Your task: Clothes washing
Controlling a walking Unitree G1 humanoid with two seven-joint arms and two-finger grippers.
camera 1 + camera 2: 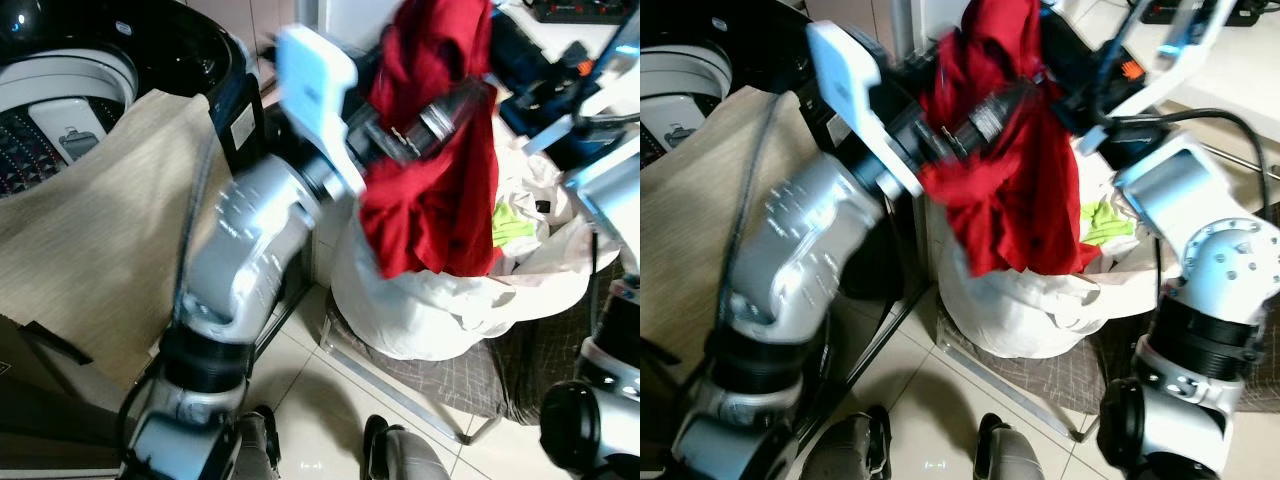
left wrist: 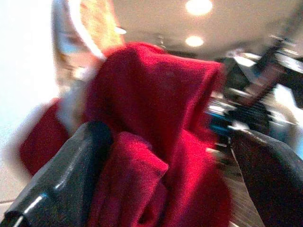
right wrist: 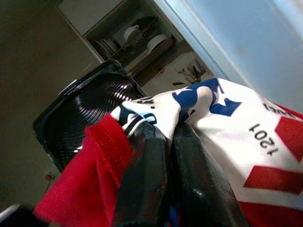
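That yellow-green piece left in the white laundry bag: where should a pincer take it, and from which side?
Probably from above, on the bunched upper fold of the yellow-green piece. It lies crumpled in the open mouth of the white laundry bag, whose walls close off its sides. The red garment held by the right pincer hangs just to its left, so come in from the robot's right.

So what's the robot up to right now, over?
Left gripper open around red garment above white laundry bag. Right gripper pinching printed cloth. Washer open alongside.
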